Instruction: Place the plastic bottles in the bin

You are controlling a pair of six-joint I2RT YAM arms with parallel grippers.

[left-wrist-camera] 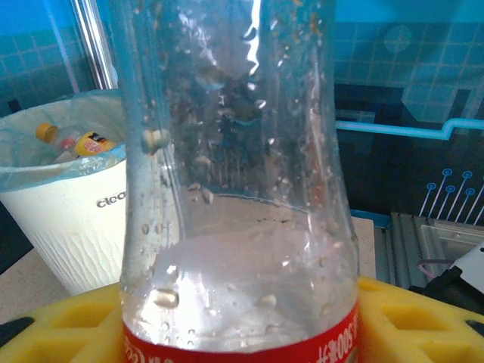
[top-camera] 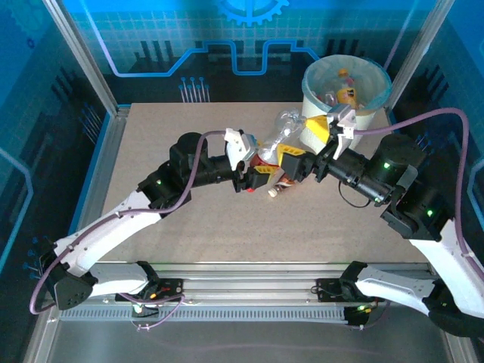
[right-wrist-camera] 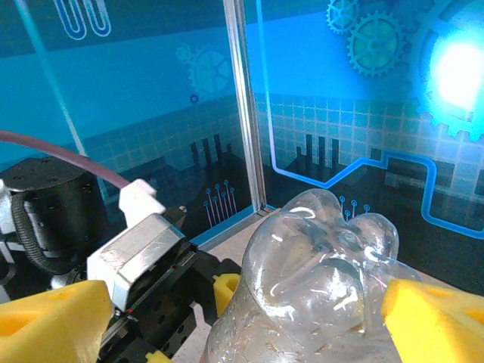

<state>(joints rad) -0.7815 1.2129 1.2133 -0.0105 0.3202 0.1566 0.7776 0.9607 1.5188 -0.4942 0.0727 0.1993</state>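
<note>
Arms, two: white shells (top-camera: 113, 227) on my lower links, black motor housings (top-camera: 185, 160) above. Green status lights (top-camera: 159, 183). Mauve cables (right-wrist-camera: 45, 145). White wrist-camera mounts (top-camera: 240, 144). Jaws: yellow, ribbed plastic.

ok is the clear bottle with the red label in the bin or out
Out: the left pincer grips the clear bottle at its red label, over the table, short of the bin.
</note>
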